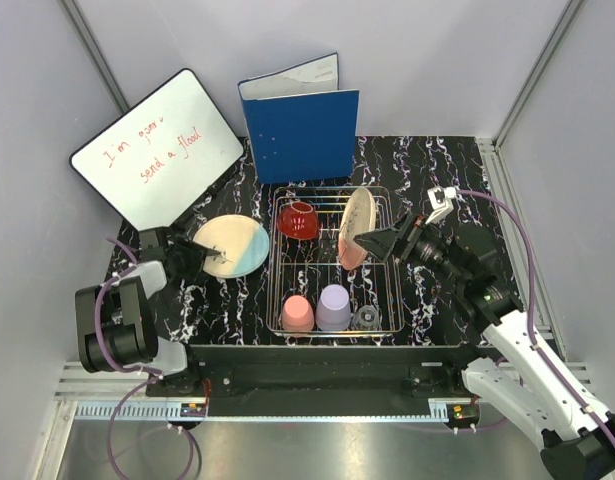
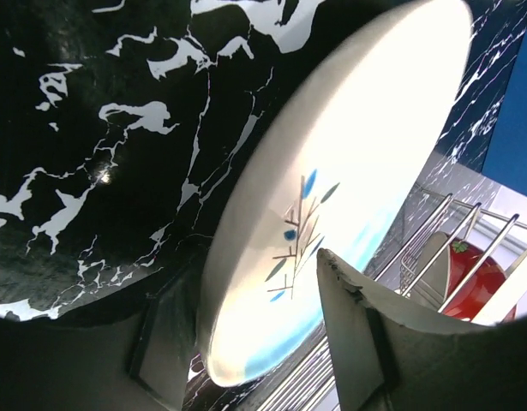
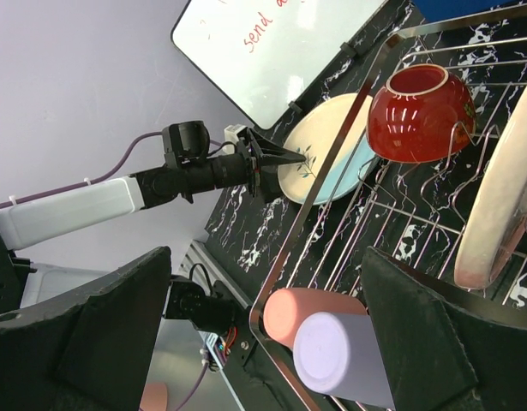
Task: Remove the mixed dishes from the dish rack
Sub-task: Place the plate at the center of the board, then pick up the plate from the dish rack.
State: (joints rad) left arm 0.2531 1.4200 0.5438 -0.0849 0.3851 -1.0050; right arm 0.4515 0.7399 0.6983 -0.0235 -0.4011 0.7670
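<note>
The silver wire dish rack (image 1: 271, 270) stands mid-table. In it are a red bowl (image 1: 298, 219), a cream and salmon plate (image 1: 357, 228) on edge, a pink cup (image 1: 297, 314), a lavender cup (image 1: 334, 307) and a small clear glass (image 1: 366, 318). The cream and pale blue plate (image 1: 234, 245) lies on the table left of the rack. My left gripper (image 1: 199, 258) is open with that plate's (image 2: 349, 188) left rim between its fingers. My right gripper (image 1: 372, 243) is open and empty, just right of the salmon plate (image 3: 503, 205), above the rack (image 3: 314, 223).
A whiteboard (image 1: 157, 145) leans at the back left. A blue binder (image 1: 302, 130) stands open behind the rack. Grey walls and frame posts close in the black marbled table (image 1: 437, 170) on three sides.
</note>
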